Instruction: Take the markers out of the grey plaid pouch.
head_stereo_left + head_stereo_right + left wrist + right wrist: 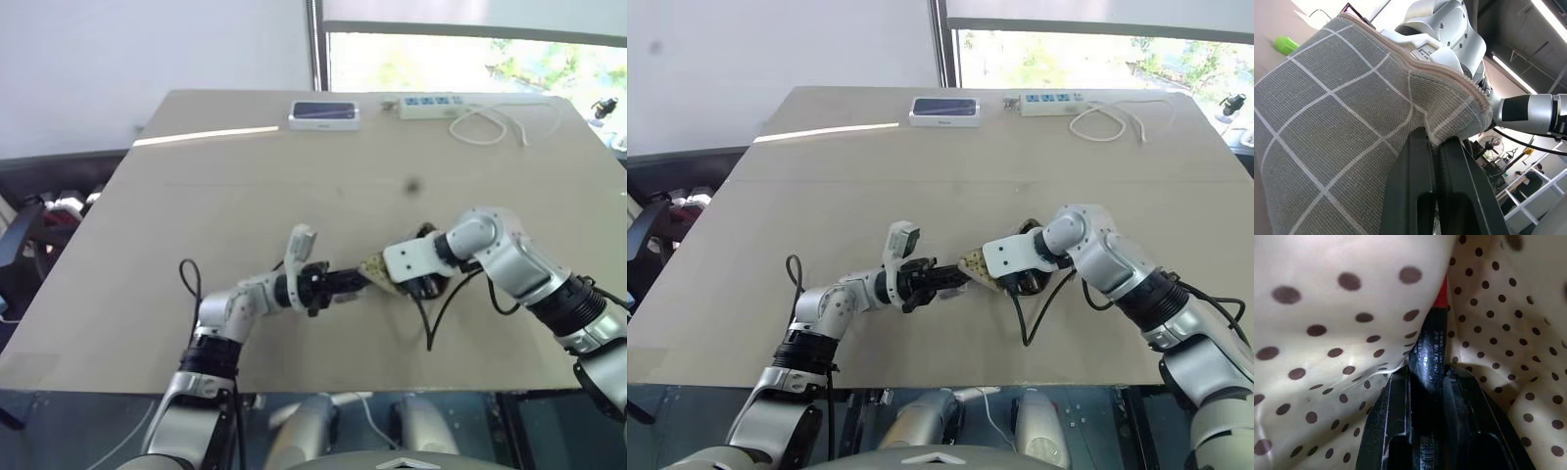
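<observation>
Far table edge: white-edged dark box (324,115) | power strip (429,104) | white cable (500,121)

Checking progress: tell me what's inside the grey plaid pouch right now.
Inside the grey plaid pouch, against its dotted lining, the right gripper is shut on a dark, red-capped marker. The lining's folds hide anything deeper.

You've got a big tan table (245,196) with a dark, white-edged box (324,114) at the far edge. Just right of it sits a white power strip (429,104), its white cable (495,124) looped alongside. There's a small dark spot (411,184) mid-table, maybe a smudge.
</observation>
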`<state>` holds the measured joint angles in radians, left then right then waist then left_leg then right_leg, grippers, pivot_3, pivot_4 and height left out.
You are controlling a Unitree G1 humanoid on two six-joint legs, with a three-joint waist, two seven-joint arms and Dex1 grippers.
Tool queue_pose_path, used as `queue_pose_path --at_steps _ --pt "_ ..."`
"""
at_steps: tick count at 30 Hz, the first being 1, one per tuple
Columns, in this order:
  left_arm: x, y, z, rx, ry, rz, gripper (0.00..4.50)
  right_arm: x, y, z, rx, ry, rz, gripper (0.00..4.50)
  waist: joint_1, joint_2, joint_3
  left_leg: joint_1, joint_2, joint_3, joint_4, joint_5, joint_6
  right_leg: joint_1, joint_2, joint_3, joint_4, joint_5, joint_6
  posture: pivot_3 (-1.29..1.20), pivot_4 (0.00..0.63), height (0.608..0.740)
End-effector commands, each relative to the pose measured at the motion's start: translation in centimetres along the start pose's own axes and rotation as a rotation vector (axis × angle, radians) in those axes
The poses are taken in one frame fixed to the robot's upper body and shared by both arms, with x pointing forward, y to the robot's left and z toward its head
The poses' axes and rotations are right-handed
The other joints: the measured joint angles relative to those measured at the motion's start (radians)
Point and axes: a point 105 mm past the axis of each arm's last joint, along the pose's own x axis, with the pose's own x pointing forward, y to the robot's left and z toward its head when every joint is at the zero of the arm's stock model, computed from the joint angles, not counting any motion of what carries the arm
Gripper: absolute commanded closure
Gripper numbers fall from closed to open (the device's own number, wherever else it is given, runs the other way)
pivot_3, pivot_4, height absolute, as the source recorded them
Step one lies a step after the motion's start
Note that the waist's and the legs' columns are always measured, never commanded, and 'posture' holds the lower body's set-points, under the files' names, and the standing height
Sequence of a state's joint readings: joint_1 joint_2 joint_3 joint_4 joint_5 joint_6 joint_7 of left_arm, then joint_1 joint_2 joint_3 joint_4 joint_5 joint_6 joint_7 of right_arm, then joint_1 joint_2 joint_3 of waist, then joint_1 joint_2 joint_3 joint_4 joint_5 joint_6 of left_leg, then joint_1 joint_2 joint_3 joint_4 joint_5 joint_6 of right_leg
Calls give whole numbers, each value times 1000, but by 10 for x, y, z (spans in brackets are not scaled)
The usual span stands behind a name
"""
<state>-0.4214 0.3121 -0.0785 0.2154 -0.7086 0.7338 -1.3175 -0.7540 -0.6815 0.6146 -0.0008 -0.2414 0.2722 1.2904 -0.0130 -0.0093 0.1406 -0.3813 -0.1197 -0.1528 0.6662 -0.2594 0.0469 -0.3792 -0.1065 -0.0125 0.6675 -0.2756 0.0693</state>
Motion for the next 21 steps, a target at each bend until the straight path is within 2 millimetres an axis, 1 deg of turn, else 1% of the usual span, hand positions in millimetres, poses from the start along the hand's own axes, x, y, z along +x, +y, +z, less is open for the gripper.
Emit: queue_pose_path --at_steps 1,6,8,10,11,13,14,15,18,21 --pt "-5 -2 7 45 -14 -6 4500 0 9 -23 70 55 11 4164 1 0 0 0 0 0 0 0 0 0 0 0 0 0 0 0 150 738" --pt "-9 0 6 157 20 27 4500 -17 3 -3 72 -56 -65 4164 3 0 0 -2 0 -1 -1 0 0 -1 0 0 -3 0 0 0 150 738" --pt "-13 0 7 211 41 43 4500 -28 -1 4 84 -105 -115 4164 4 1 1 -3 0 -1 -2 0 0 -1 0 -1 -4 0 0 0 150 738" --pt "-18 1 10 260 62 61 4500 -39 -3 7 95 -130 -158 4164 3 1 1 -5 0 -1 -2 0 0 -3 -1 0 -4 0 0 0 150 738" --pt "-21 2 12 288 72 74 4500 -45 -4 9 103 -149 -184 4164 3 1 1 -10 0 -1 -2 0 0 -8 -1 -1 -4 0 0 0 150 738" --pt "-26 2 15 341 101 94 4500 -59 -6 14 119 -196 -231 4164 2 1 1 -12 0 -1 -2 0 0 -10 -1 -1 -4 0 0 0 150 738" --pt "-28 2 15 359 115 99 4500 -64 -7 17 122 -218 -246 4164 3 1 2 -16 0 -1 -1 0 0 -15 -1 -1 -4 0 0 0 150 738" --pt "-29 2 15 370 125 101 4500 -68 -6 21 132 -245 -259 4164 3 1 2 -18 0 -1 -1 0 0 -16 -1 -1 -4 0 0 0 150 738" --pt "-30 2 15 382 133 101 4500 -76 -6 27 148 -294 -286 4164 3 2 2 -18 0 -1 -2 0 0 -16 -1 -1 -5 0 0 0 150 738" --pt "-30 2 14 396 148 96 4500 -79 -4 26 158 -305 -299 4164 2 2 2 -18 0 0 -2 0 0 -16 -1 0 -5 0 0 0 150 738"
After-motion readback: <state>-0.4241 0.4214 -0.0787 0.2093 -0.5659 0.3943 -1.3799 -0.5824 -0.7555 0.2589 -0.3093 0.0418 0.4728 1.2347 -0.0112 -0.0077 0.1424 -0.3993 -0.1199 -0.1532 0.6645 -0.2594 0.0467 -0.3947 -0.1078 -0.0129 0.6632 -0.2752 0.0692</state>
